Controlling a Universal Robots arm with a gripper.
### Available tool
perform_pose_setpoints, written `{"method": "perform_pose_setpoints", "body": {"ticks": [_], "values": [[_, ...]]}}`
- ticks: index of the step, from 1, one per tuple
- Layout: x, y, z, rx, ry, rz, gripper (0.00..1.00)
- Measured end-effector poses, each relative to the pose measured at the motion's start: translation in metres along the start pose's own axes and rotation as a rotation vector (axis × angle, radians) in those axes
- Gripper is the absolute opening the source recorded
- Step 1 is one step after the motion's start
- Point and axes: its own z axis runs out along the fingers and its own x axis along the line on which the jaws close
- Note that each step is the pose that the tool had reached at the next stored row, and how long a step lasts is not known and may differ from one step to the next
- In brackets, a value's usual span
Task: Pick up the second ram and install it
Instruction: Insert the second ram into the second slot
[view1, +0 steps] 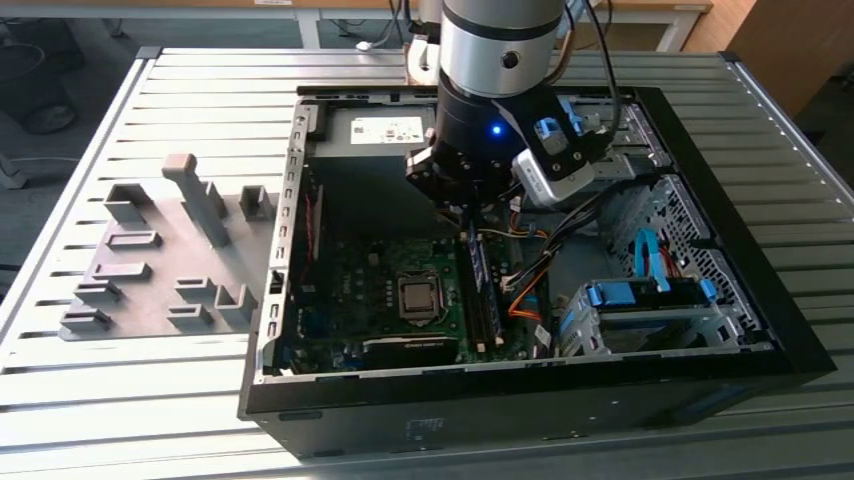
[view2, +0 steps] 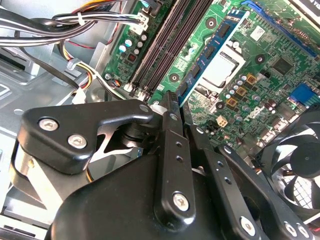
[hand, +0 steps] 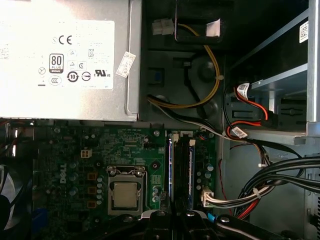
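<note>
The second ram (view2: 215, 50), a thin green-blue stick with dark chips, is held on edge above the memory slots next to the processor (hand: 125, 195). It also appears as a narrow blue-edged strip in the first wrist view (hand: 171, 165) and in the exterior view (view1: 475, 290). My gripper (view2: 179, 105) hangs inside the open computer case (view1: 320, 395), right over the stick's end nearest the power supply. Its two black fingers (view2: 170, 130) are nearly shut, with the stick's end held between them. The gripper also shows in the exterior view (view1: 465, 215).
A grey plastic tray (view1: 160, 260) with upright blocks lies on the slatted table at the exterior view's left. Black, yellow and red cable bundles (hand: 270, 185) run beside the slots. The power supply (hand: 65, 60), a fan (view2: 302, 160) and the drive cage (view1: 654, 315) crowd the case.
</note>
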Motion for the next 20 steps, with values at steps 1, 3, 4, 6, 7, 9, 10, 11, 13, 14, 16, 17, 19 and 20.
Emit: {"method": "perform_pose_setpoints", "body": {"ticks": [1, 3, 4, 6, 7, 9, 10, 11, 13, 14, 16, 17, 19, 20], "values": [[0.0, 0.0, 0.0, 0.0001, 0.0, 0.0, 0.14], [0.0, 0.0, 0.0, 0.0, 0.0, 0.0, 0.14], [0.0, 0.0, 0.0, 0.0, 0.0, 0.0, 0.14], [0.0, -0.0001, 0.0002, -0.0002, -0.0001, 0.0, 0.14], [0.0, -0.0004, 0.0002, -0.0004, -0.0002, 0.0, 0.14], [0.0, -0.0008, 0.0001, -0.0001, -0.0001, 0.0, 0.14], [0.0, -0.001, 0.0001, 0.0007, -0.0001, 0.0, 0.14], [-0.0001, -0.001, 0.0002, 0.003, 0.0, 0.0, 0.14], [0.0, -0.001, 0.0005, 0.0136, 0.0001, 0.0, 0.14], [0.0, -0.0011, 0.0012, 0.0169, 0.0, -0.001, 0.14], [0.0, -0.0011, 0.0024, 0.0167, 0.0, -0.001, 0.14], [0.0, -0.0011, 0.0032, 0.0166, 0.0001, 0.0, 0.14], [-0.0001, -0.0011, 0.0053, 0.0165, 0.0001, 0.001, 0.14], [-0.0001, -0.0011, 0.0063, 0.0163, 0.0001, 0.001, 0.14]]}}
